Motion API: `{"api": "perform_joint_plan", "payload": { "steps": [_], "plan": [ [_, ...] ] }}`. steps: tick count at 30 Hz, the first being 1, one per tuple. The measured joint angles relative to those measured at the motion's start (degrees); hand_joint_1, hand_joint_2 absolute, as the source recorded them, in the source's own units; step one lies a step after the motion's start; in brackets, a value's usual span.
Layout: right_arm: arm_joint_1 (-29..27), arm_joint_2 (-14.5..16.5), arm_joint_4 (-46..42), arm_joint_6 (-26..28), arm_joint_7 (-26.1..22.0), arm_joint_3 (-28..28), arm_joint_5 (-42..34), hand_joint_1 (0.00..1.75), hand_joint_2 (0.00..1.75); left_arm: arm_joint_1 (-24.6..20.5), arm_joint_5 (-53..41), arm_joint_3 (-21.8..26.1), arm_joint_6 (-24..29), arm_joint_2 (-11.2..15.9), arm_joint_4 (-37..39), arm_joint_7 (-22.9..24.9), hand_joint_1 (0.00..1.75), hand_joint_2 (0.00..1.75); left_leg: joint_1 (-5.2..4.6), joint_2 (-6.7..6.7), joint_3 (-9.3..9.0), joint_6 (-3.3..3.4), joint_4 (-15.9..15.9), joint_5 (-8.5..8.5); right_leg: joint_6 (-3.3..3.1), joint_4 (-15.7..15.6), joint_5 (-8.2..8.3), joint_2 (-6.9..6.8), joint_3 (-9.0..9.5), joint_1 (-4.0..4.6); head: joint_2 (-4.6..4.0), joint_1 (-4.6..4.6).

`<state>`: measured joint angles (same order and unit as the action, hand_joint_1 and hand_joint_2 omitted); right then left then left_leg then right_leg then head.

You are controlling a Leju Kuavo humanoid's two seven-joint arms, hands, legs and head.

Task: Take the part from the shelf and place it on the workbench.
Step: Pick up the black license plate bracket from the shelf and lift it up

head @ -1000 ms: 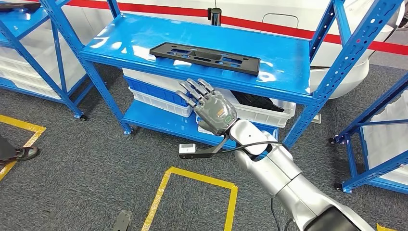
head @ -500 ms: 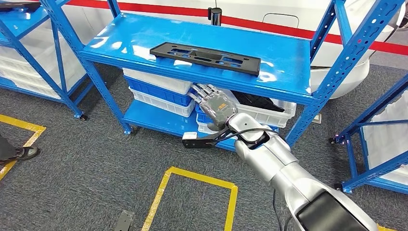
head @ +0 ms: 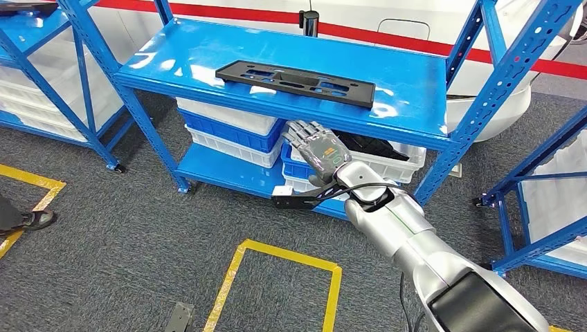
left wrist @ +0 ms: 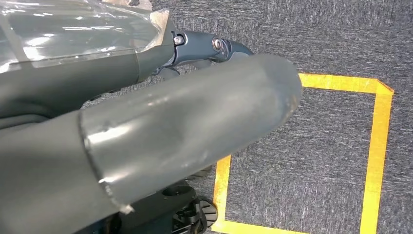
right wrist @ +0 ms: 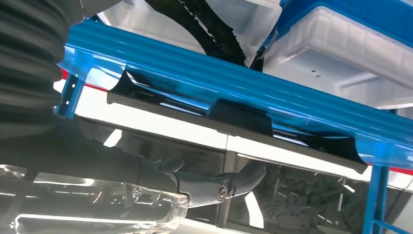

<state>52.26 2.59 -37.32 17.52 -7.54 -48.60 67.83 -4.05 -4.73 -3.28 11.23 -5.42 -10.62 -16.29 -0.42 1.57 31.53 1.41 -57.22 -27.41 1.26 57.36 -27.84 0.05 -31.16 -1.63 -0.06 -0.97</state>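
Lying flat on the top shelf [head: 208, 59], the part [head: 295, 82] is a long black plate with cut-outs, its long axis running along the shelf's front edge and set a little back from that edge. The right hand [head: 318, 149] is just below that front edge, under the part's middle, its back toward the head camera and its fingers [head: 302, 131] straight and somewhat apart, holding nothing. So the part lies above and beyond the fingers, with the shelf lip between the two; in the right wrist view the part [right wrist: 234, 117] shows as a dark strip along the shelf edge, near but not touched. I judge that the coming move depends on the hand clearing the lip and meeting the part across its short side. The left hand [left wrist: 160, 146] appears away from the shelf, over floor with yellow tape [left wrist: 372, 161]; how its fingers lie I cannot tell. The right hand is clearly nearer. White and blue bins [head: 232, 128] sit under the shelf.
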Motion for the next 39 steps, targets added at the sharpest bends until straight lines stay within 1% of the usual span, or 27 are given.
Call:
{"api": "perform_joint_plan", "payload": {
  "steps": [4, 8, 10, 12, 13, 14, 15, 17, 18, 19, 21, 22, 23, 24, 26, 27, 28, 29, 30, 31, 32, 33, 34, 35, 36, 38, 39],
  "plan": [
    [0.01, -0.38, -0.11, 0.07, -0.03, 0.39, -0.09, 0.0, 1.75, 0.05, -0.18, 0.0, -0.11, 0.09, 0.0, -0.09, 0.0, 0.0, -0.05, 0.0, 0.25, 0.47, -0.37, -0.28, 0.19, -0.14, 0.08, 0.0, 0.02, -0.06, 0.0, 0.01],
    [0.13, -0.78, -0.76, 0.34, -0.08, 1.02, -0.07, 0.0, 1.75, 0.17, -0.48, 0.01, 0.07, 0.09, 0.0, -0.09, 0.0, 0.0, 0.15, -0.03, -0.44, 1.94, 0.71, -0.38, 1.34, 1.52, 0.42, -0.01, -0.38, 0.36, 0.01, 0.1],
    [0.44, -0.99, -1.21, 0.52, -0.09, 1.33, -0.01, 0.0, 1.75, 0.22, -0.61, 0.03, 0.07, 0.05, 0.0, -0.1, 0.0, 0.0, 0.38, -0.08, -1.33, 2.41, 1.25, -0.26, 0.78, 5.94, -1.38, -0.02, -3.0, 0.42, 0.01, 0.28],
    [0.54, -1.21, -1.47, 0.61, -0.09, 1.45, 0.2, 0.0, 1.75, 0.26, -0.66, 0.05, -0.2, 0.02, 0.0, -0.13, 0.0, 0.0, 0.37, -0.09, -1.59, 2.55, 1.27, -0.59, 0.41, 13.44, -3.71, 0.0, -7.62, 0.45, 0.0, 0.38],
    [0.39, -1.33, -1.55, 0.61, -0.09, 1.5, 0.37, 0.0, 1.75, 0.31, -0.69, 0.05, -0.41, -0.03, 0.0, -0.17, 0.0, 0.0, 0.4, -0.02, -1.81, 2.54, 1.27, -0.87, 0.62, 16.12, -4.17, 0.01, -9.71, 0.46, -0.01, 0.37],
    [0.21, -1.49, -1.62, 0.6, -0.08, 1.56, 0.57, 0.0, 1.75, 0.38, -0.72, 0.05, -0.62, -0.06, 0.0, -0.21, 0.0, 0.0, 0.44, 0.09, -2.17, 2.42, 1.26, -1.21, 1.05, 16.89, -3.69, 0.01, -10.91, 0.45, -0.01, 0.38],
    [0.07, -1.67, -1.65, 0.57, -0.07, 1.61, 0.75, 0.0, 1.75, 0.48, -0.77, 0.05, -0.73, -0.09, 0.0, -0.25, 0.0, 0.0, 0.52, 0.23, -2.73, 2.21, 1.24, -1.65, 1.65, 15.27, -2.18, 0.0, -10.94, 0.37, -0.01, 0.38],
    [-0.08, -2.09, -1.74, 0.5, -0.03, 1.69, 0.95, 0.0, 1.75, 0.69, -0.85, 0.05, -0.73, -0.1, 0.02, -0.29, 0.0, 0.0, 0.72, 0.43, -4.06, 1.58, 1.22, -2.85, 2.83, 7.28, 2.54, -0.03, -8.57, 0.14, -0.01, 0.45],
    [-0.12, -2.28, -1.78, 0.46, -0.02, 1.69, 1.0, 0.0, 1.75, 0.76, -0.9, 0.05, -0.7, -0.09, 0.04, -0.3, 0.0, 0.0, 0.74, 0.47, -4.64, 1.21, 1.23, -3.5, 2.75, 3.74, 3.89, -0.09, -7.41, 0.19, -0.01, 0.41],
    [-0.18, -2.4, -1.88, 0.4, 0.0, 1.69, 1.03, 0.0, 1.75, 0.77, -0.94, 0.05, -0.67, -0.08, 0.07, -0.31, 0.0, 0.0, 0.74, 0.44, -4.93, 0.79, 1.3, -4.08, 2.19, 1.59, 4.57, -0.1, -6.53, 0.43, -0.01, 0.33],
    [-0.23, -2.58, -2.14, 0.3, 0.06, 1.76, 1.08, 0.0, 1.75, 0.74, -1.08, 0.05, -0.62, -0.08, 0.09, -0.32, 0.0, 0.0, 0.75, 0.33, -5.47, 0.05, 1.34, -4.66, 0.26, 0.71, 3.89, -0.05, -5.87, 0.87, -0.01, 0.14],
    [-0.19, -2.63, -2.38, 0.28, 0.09, 1.84, 1.11, 0.0, 1.75, 0.68, -1.14, 0.05, -0.58, -0.06, 0.08, -0.32, 0.0, 0.0, 0.84, 0.22, -5.22, -0.22, 0.74, -4.54, -0.47, 0.65, 3.77, 0.04, -5.31, 0.82, 0.0, 0.08],
    [-0.1, -2.74, -2.58, 0.29, 0.12, 1.95, 1.14, 0.0, 1.75, 0.62, -1.2, 0.05, -0.54, -0.04, 0.08, -0.33, 0.0, 0.0, 0.92, 0.01, -4.51, -0.47, -0.98, -3.88, -1.09, 0.46, 3.46, 0.07, -4.73, 0.61, 0.0, 0.1],
    [0.02, -2.79, -2.74, 0.3, 0.14, 2.04, 1.16, 0.0, 1.75, 0.52, -1.24, 0.05, -0.48, -0.02, 0.08, -0.32, 0.0, 0.0, 1.01, -0.27, -2.78, -0.75, -3.91, -3.02, -1.6, 0.28, 3.02, 0.1, -3.88, 0.46, 0.01, 0.01],
    [-0.01, -2.81, -2.91, 0.29, 0.15, 2.17, 1.23, 0.0, 1.75, 0.41, -1.28, 0.04, -0.38, 0.01, 0.08, -0.28, 0.0, 0.0, 1.21, -0.91, 2.71, -1.5, -11.78, -2.53, -2.23, -0.21, 1.83, 0.11, -2.08, 0.33, 0.01, -0.14],
    [-0.13, -2.81, -2.92, 0.28, 0.15, 2.18, 1.27, 0.0, 1.75, 0.43, -1.28, 0.03, -0.35, 0.01, 0.09, -0.24, 0.0, 0.0, 1.32, -1.11, 5.73, -1.83, -14.87, -3.91, -2.32, -0.39, 1.07, 0.14, -1.1, 0.32, 0.01, -0.25],
    [-0.29, -2.85, -2.92, 0.27, 0.15, 2.18, 1.31, 0.0, 1.75, 0.49, -1.28, 0.03, -0.32, 0.02, 0.1, -0.21, 0.0, 0.0, 1.4, -1.26, 8.24, -2.05, -16.48, -5.93, -2.31, -0.49, 0.27, 0.17, -0.06, 0.3, 0.0, -0.27],
    [-0.38, -2.88, -2.92, 0.26, 0.16, 2.18, 1.33, 0.0, 1.75, 0.56, -1.28, 0.03, -0.28, 0.02, 0.11, -0.18, 0.0, 0.0, 1.44, -1.34, 10.03, -2.13, -16.53, -7.71, -2.29, -0.54, -0.6, 0.21, 1.06, 0.29, -0.01, -0.28],
    [-0.43, -2.89, -2.92, 0.25, 0.16, 2.18, 1.36, 0.0, 1.75, 0.62, -1.28, 0.03, -0.26, 0.04, 0.12, -0.17, 0.0, 0.0, 1.45, -1.4, 11.18, -2.06, -15.1, -8.48, -2.23, -0.57, -1.56, 0.26, 2.32, 0.28, 0.0, -0.31],
    [-0.43, -2.89, -2.92, 0.24, 0.16, 2.18, 1.44, 0.0, 1.75, 0.68, -1.28, 0.03, -0.25, 0.07, 0.13, -0.17, 0.0, 0.0, 1.4, -1.42, 11.54, -1.81, -12.37, -7.35, -2.14, -0.62, -2.5, 0.29, 3.59, 0.29, 0.01, -0.33],
    [-0.48, -2.87, -2.91, 0.21, 0.16, 2.18, 1.52, 0.0, 1.75, 0.79, -1.29, 0.03, -0.24, 0.1, 0.16, -0.18, 0.0, 0.0, 1.27, -1.47, 11.5, -1.34, -8.59, -3.67, -2.02, -0.79, -3.48, 0.3, 4.65, 0.3, 0.01, -0.35],
    [-0.56, -2.85, -2.9, 0.13, 0.16, 2.17, 1.61, 0.0, 1.75, 0.94, -1.3, 0.03, -0.23, 0.17, 0.25, -0.2, 0.0, 0.0, 1.02, -1.45, 11.33, -0.77, -4.99, 1.06, -1.76, -0.87, -4.37, 0.37, 5.88, 0.44, 0.01, -0.36],
    [-0.6, -2.83, -2.91, 0.01, 0.15, 2.16, 1.72, 0.0, 1.75, 1.1, -1.3, 0.03, -0.26, 0.22, 0.33, -0.34, 0.0, 0.0, 0.76, -1.42, 10.94, -0.31, -2.45, 5.4, -1.38, -1.06, -5.18, 0.51, 6.75, 0.65, 0.0, -0.37],
    [-0.58, -2.81, -2.99, -0.1, 0.15, 2.17, 1.77, 0.0, 1.75, 1.2, -1.28, 0.04, -0.27, 0.24, 0.39, -0.64, 0.0, 0.0, 0.53, -1.38, 10.6, 0.02, -1.0, 8.57, -0.95, -1.41, -5.82, 0.69, 7.33, 0.86, 0.0, -0.37],
    [-0.36, -2.76, -3.16, -0.19, 0.17, 2.19, 1.8, 0.0, 1.75, 1.15, -1.25, 0.05, -0.27, 0.22, 0.43, -0.99, 0.0, 0.0, 0.3, -1.26, 10.34, 0.17, -0.78, 9.49, -0.48, -1.81, -6.27, 0.84, 7.96, 1.08, 0.0, -0.39],
    [0.43, -2.76, -3.69, -0.23, 0.22, 2.27, 1.81, 0.0, 1.75, 0.75, -1.19, 0.08, -0.16, 0.1, 0.39, -1.64, 0.0, 0.0, 0.22, -1.15, 9.54, 0.43, -0.58, 8.95, 0.28, -2.7, -7.02, 0.82, 8.63, 1.22, 0.01, -0.44],
    [0.84, -2.77, -3.96, -0.23, 0.24, 2.33, 1.8, 0.0, 1.75, 0.54, -1.17, 0.1, -0.07, 0.06, 0.37, -1.79, 0.0, 0.0, 0.21, -1.11, 9.09, 0.76, -0.25, 8.58, 0.42, -1.83, -7.65, 0.7, 8.46, 1.27, 0.01, -0.44]
  ]
}}
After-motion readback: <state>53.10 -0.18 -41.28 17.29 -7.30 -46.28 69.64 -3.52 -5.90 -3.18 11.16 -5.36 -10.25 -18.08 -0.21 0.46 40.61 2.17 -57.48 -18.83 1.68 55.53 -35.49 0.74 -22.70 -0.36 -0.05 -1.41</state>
